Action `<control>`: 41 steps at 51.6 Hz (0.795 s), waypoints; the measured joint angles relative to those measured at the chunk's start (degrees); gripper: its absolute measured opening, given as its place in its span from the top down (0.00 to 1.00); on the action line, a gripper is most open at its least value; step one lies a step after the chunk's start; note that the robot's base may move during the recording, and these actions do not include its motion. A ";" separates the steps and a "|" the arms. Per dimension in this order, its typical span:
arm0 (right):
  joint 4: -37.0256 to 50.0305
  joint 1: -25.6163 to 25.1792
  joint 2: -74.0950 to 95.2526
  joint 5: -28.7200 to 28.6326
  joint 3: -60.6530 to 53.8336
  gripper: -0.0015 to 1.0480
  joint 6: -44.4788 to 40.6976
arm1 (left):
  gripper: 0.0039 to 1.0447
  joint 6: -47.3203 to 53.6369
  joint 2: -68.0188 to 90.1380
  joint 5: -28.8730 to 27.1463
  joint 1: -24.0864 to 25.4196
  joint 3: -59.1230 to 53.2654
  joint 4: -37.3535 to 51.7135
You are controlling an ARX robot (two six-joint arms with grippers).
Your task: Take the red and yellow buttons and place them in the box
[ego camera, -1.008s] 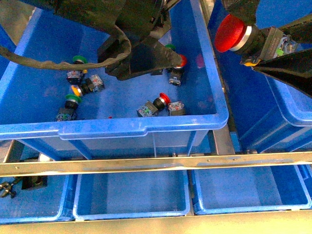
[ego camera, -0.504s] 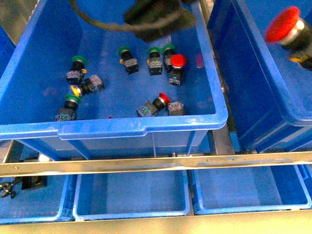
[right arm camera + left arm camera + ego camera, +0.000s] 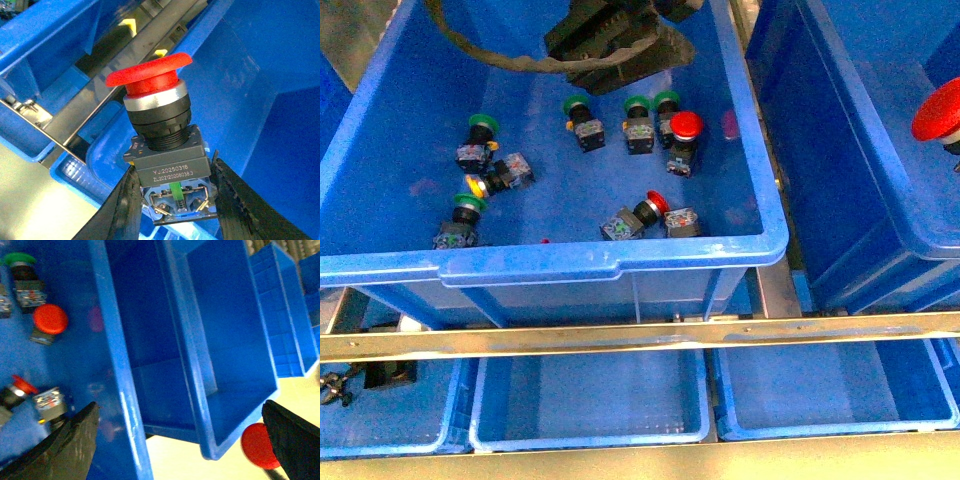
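Red button [image 3: 150, 80] upright over box [image 3: 880, 150]

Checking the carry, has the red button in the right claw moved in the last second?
Yes. The red button has moved rightward and lower, over the box, away from the left tote's rim.

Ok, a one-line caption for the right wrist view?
Right gripper holds a red button by its body, cap up, over the blue box.

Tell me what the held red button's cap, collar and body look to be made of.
Cap: matte red plastic, by its even colour and soft sheen. Collar: probably polished or plated metal, given its bright silvery reflections. Body: dark grey moulded plastic with printed white lettering. The right gripper clamps its body.
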 joint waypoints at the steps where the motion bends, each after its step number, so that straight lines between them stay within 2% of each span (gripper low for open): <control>1: 0.00 -0.24 0.00 0.00 0.00 0.69 0.00 | 0.07 0.09 -0.44 0.09 0.11 -0.52 0.33; 10: 0.46 -1.88 -0.09 -0.04 0.00 0.69 0.00 | 0.07 3.15 -9.05 0.74 3.26 -9.05 2.16; 17: 0.76 -2.56 -0.09 -0.04 0.04 0.69 -0.02 | 0.07 6.43 -16.74 0.85 7.80 -17.49 3.39; 27: 2.56 -4.07 0.81 0.90 0.83 0.69 0.26 | 0.07 16.90 -27.56 4.17 20.31 -33.66 4.02; 30: 4.00 -3.93 1.09 3.04 0.90 0.69 1.57 | 0.07 20.28 -30.45 5.49 24.33 -37.79 4.07; 36: 7.76 -1.53 1.11 7.82 0.90 0.69 6.23 | 0.08 27.34 -35.95 10.08 35.69 -49.59 3.41; 38: 8.85 -0.59 1.11 9.44 0.90 0.69 7.96 | 0.12 28.55 -34.53 7.74 37.13 -52.43 8.07; 41: 9.97 0.98 1.03 11.89 0.90 0.69 10.86 | 0.26 29.99 -28.57 4.98 40.35 -58.45 20.72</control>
